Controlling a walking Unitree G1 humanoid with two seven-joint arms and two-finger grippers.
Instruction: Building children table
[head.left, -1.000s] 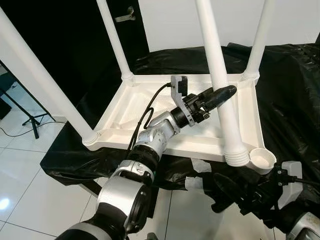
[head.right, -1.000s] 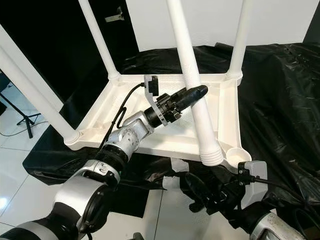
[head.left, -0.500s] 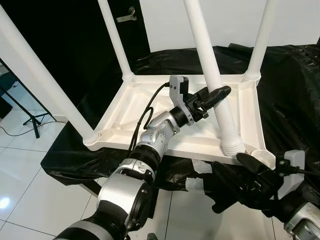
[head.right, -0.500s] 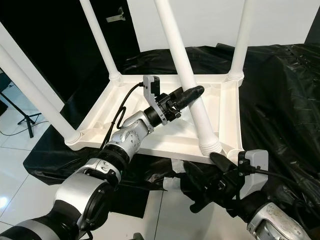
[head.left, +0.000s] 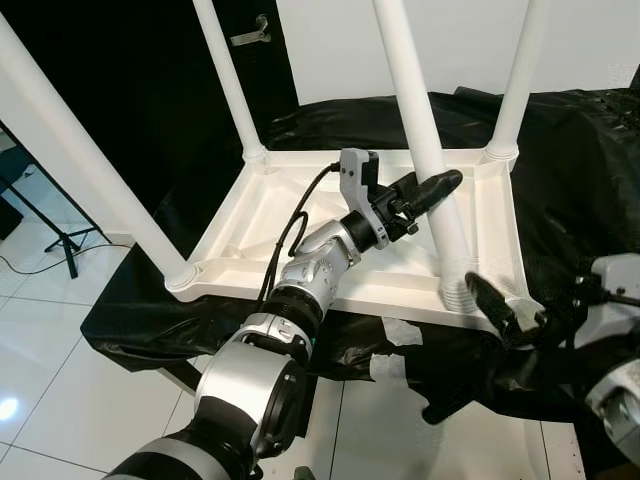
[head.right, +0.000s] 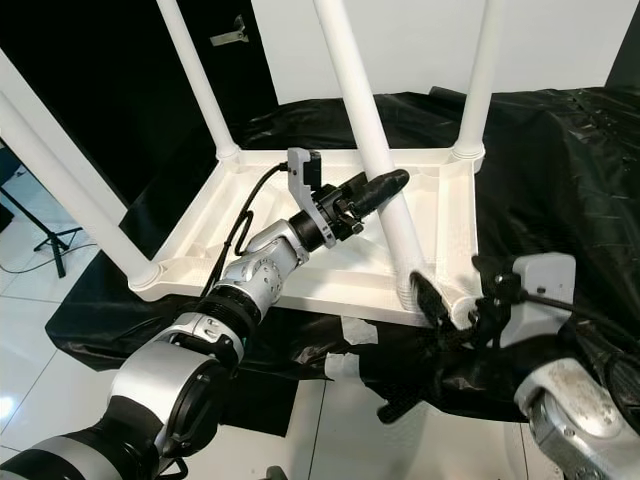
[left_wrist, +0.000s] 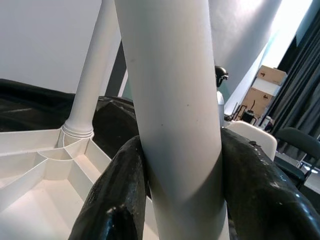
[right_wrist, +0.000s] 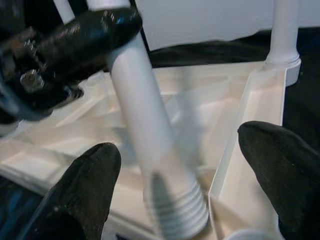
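A white children's table (head.left: 330, 290) lies upside down on a black-covered surface. Three white legs stand in its corners: far left (head.left: 230, 90), far right (head.left: 517, 85) and near left (head.left: 90, 170). My left gripper (head.left: 432, 187) is shut around the fourth leg (head.left: 420, 110) at mid-height; the left wrist view has the leg (left_wrist: 170, 100) clamped between both black fingers (left_wrist: 117, 200). The leg's threaded end (head.left: 458, 290) sits at the near right corner. My right gripper (right_wrist: 182, 170) is open, its fingers (right_wrist: 95, 180) short of the threaded end (right_wrist: 177, 212) without touching.
Black cloth (head.left: 590, 170) drapes the surface and hangs over its near edge, patched with pale tape (head.left: 400, 330). White floor tiles (head.left: 60, 370) lie to the left, with a tripod foot (head.left: 62, 243). A dark door with a handle (head.left: 250, 33) stands behind.
My right gripper has risen from below the table's near edge to the near right corner, beside the leg's threaded end. The held leg's lower end has shifted slightly inward.
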